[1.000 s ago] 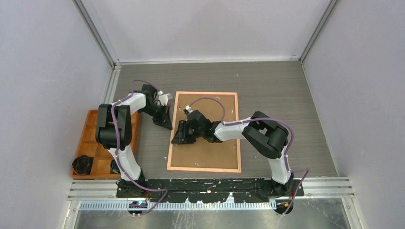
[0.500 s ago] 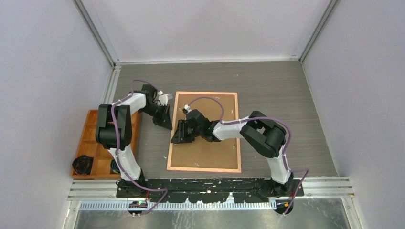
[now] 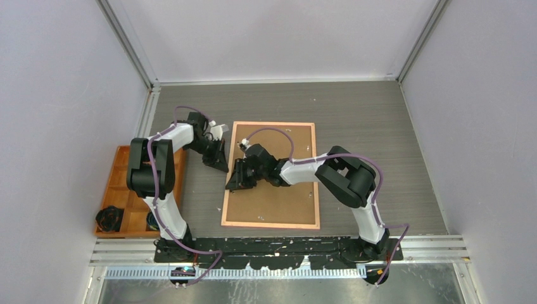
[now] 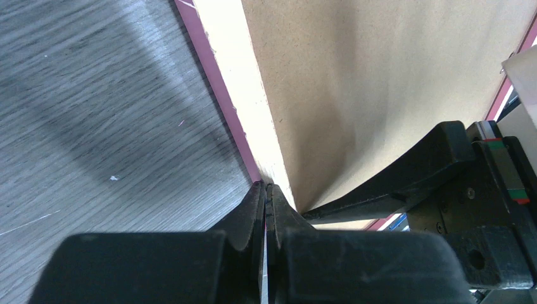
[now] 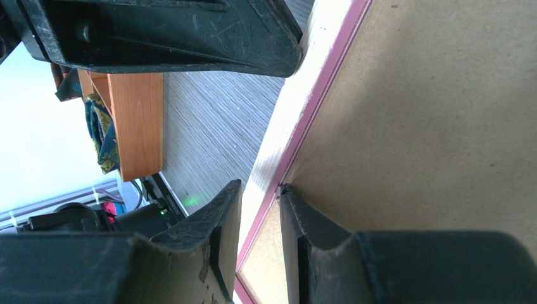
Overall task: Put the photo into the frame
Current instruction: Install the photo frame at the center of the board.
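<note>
The frame (image 3: 272, 225) lies back-up on the table, its pale wood rail (image 4: 240, 95) edged in pink. A brown backing board (image 3: 278, 202) fills its opening. The photo is hidden. My right gripper (image 3: 233, 185) is open and low at the frame's left rail (image 5: 304, 95), one finger outside the rail and the other against the board's edge (image 5: 443, 114). The rail runs between the jaws of the right gripper (image 5: 259, 185). A little farther back, my left gripper (image 3: 223, 168) is shut on nothing. The tips of the left gripper (image 4: 266, 185) rest at the rail's outer side.
An orange compartment tray (image 3: 123, 183) sits at the table's left edge, with a dark cable bundle (image 3: 109, 218) in its near corner. It also shows in the right wrist view (image 5: 136, 120). Grey walls close in the table on three sides.
The right gripper's jaws have narrowed around the frame's left rail, and its arm has shifted slightly left. The left arm has not moved.
</note>
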